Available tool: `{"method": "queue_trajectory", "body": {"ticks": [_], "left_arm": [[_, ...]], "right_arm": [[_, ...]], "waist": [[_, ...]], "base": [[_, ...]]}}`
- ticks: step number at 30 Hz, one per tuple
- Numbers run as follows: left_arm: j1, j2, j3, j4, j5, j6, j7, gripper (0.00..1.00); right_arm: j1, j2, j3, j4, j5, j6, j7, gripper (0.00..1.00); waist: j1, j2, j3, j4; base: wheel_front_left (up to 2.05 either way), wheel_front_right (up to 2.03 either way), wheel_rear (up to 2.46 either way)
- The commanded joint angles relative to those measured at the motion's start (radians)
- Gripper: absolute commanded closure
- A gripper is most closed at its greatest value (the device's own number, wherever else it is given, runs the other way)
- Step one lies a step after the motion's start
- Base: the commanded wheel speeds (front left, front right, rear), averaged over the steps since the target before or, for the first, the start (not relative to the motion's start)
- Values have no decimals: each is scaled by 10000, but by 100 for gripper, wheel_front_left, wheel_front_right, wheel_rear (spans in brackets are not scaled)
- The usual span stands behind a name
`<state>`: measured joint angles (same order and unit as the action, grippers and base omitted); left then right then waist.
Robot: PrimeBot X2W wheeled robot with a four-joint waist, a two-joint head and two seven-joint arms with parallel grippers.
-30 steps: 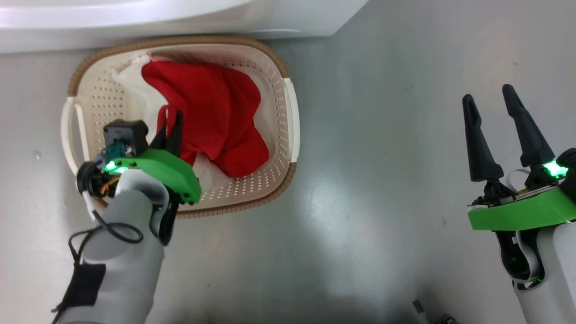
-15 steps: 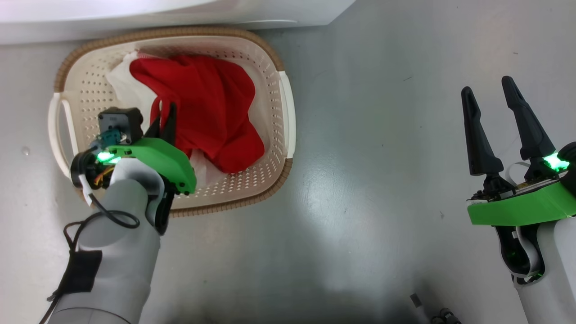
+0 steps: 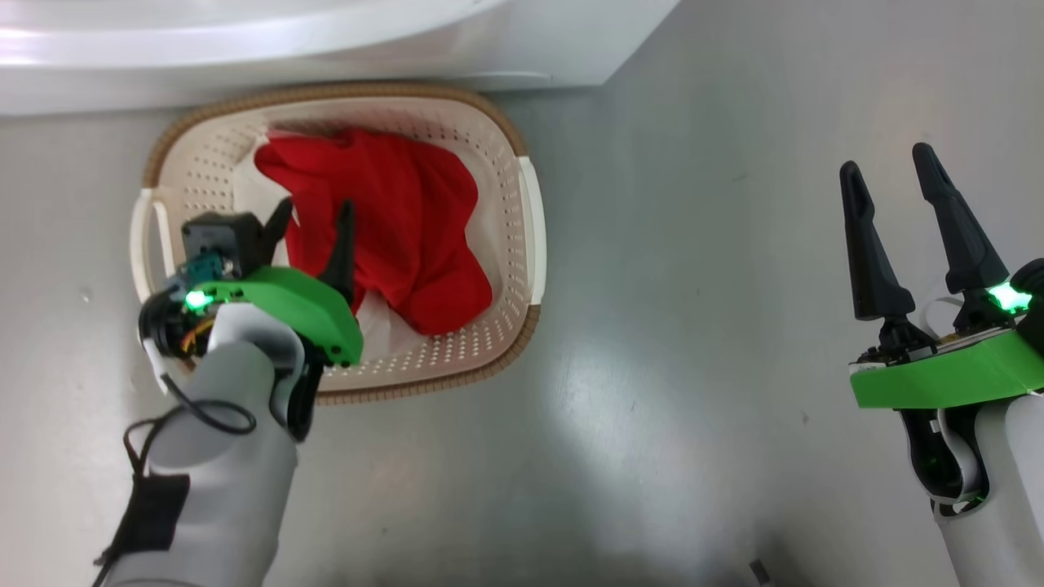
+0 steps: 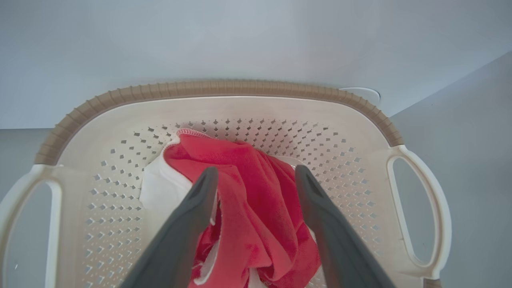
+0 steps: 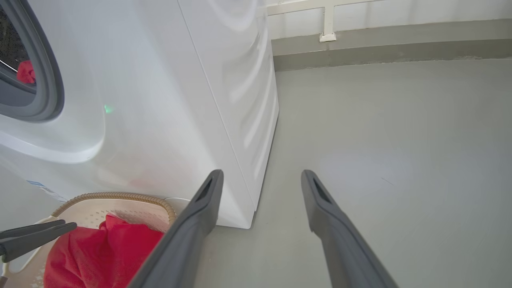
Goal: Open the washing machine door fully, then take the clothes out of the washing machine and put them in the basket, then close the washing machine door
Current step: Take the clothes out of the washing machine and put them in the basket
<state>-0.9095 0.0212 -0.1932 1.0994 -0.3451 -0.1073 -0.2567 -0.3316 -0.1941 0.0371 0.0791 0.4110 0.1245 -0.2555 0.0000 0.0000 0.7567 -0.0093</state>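
The cream basket with a brown rim stands on the floor against the white washing machine. Red and white clothes lie heaped in it. My left gripper hangs over the basket's left half, open, its fingers astride the red fabric below them. In the left wrist view the basket's far wall lies just ahead. My right gripper stands open and empty over bare floor at the right. The right wrist view shows the grey rubber ring and a red scrap inside the drum. The washing machine door is out of view.
Grey floor stretches right of the basket and the machine. The machine's side panel runs back to a wall with a grey skirting. My left gripper's fingers show at the right wrist view's lower left, above the basket.
My left gripper has opened and let go of the red garment, which now lies in the basket. The head view shifted a little. The right arm kept its pose.
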Motion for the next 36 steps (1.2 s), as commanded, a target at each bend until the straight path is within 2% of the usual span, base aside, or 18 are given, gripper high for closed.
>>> {"method": "queue_trajectory", "body": {"ticks": [1,11,22,36], "left_arm": [[574,291,176,-247,-118,-48,-51,0],[1466,290,545,-1116,-78,-6,-51,0],[3042,290,1543,-3068,788,-107,-51,0],[5344,290,2222,-5651,1402,-199,-51,0]], "right_arm": [[351,-106,146,-156,-103,62,-63,0],[546,-114,212,116,-59,62,-63,0],[1186,-106,246,505,-7,62,-63,0],[2309,-98,249,904,80,62,-63,0]], "waist": [[0,0,-294,81],[0,0,-1253,153],[0,0,-2978,232],[0,0,-4940,194]], "base": [[0,0,0],[0,0,0],[0,0,0],[0,0,0]]}}
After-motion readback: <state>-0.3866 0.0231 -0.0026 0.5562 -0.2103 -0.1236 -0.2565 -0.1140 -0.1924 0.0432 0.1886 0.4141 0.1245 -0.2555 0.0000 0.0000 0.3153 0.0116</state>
